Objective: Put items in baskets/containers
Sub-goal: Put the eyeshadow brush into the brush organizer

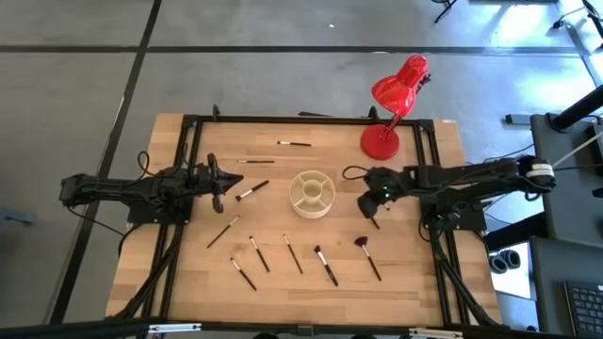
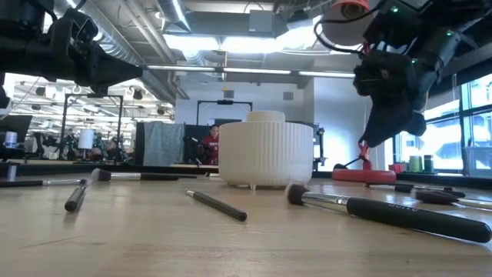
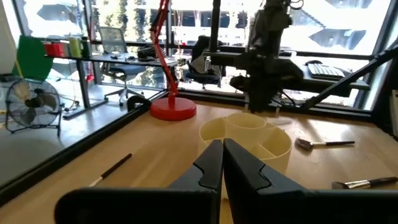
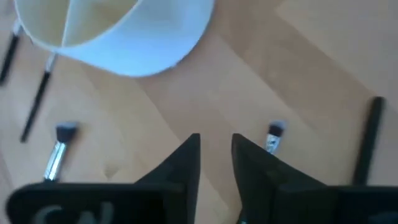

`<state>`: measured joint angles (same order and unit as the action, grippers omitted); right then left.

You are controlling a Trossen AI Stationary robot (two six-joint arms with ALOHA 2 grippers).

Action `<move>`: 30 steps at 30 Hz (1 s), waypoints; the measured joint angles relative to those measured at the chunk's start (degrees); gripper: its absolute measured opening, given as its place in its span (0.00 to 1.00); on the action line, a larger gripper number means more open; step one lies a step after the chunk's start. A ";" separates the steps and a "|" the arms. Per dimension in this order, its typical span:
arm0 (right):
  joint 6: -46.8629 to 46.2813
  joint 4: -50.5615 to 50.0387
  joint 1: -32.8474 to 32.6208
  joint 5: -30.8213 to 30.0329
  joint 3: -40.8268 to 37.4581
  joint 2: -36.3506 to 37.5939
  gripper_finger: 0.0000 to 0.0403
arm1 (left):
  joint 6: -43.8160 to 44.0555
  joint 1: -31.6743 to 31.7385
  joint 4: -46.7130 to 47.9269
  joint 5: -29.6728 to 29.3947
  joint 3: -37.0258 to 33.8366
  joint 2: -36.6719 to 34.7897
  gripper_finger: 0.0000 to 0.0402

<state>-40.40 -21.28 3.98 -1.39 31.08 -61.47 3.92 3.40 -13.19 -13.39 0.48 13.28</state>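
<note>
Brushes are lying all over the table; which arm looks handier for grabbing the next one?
Probably the right. The right gripper hovers beside the organizer cup, a brush just below. The left gripper also sits near a brush.

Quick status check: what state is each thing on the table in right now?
organizer cup: upright, compartments empty.
makeup brushes: lying loose on the table, none in the cup.
red lamp: standing, head tilted.
left gripper: shut, empty.
right gripper: slightly open, empty, above the table.
</note>
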 joint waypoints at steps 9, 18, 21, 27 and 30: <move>3.09 -6.01 -0.08 -4.65 5.71 -13.71 0.25 | 1.64 0.08 -4.05 -2.42 0.02 0.00 0.01; 3.59 -9.59 0.44 -5.53 13.35 -22.73 0.25 | 1.18 0.08 1.73 -3.19 0.00 0.00 0.01; 3.59 -12.20 1.26 -6.11 14.85 -25.40 0.25 | -0.41 0.08 3.33 -6.32 -0.01 0.00 0.01; 3.74 -15.10 2.73 -6.58 16.60 -29.20 0.25 | -3.86 0.08 2.46 -13.28 -0.01 0.00 0.01; 3.93 -15.28 2.86 -5.65 16.84 -30.50 0.25 | -4.81 0.08 2.47 -14.53 0.00 0.00 0.01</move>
<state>-36.47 -36.56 6.84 -7.04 47.92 -91.97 -0.89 3.49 -10.72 -27.92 0.48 13.28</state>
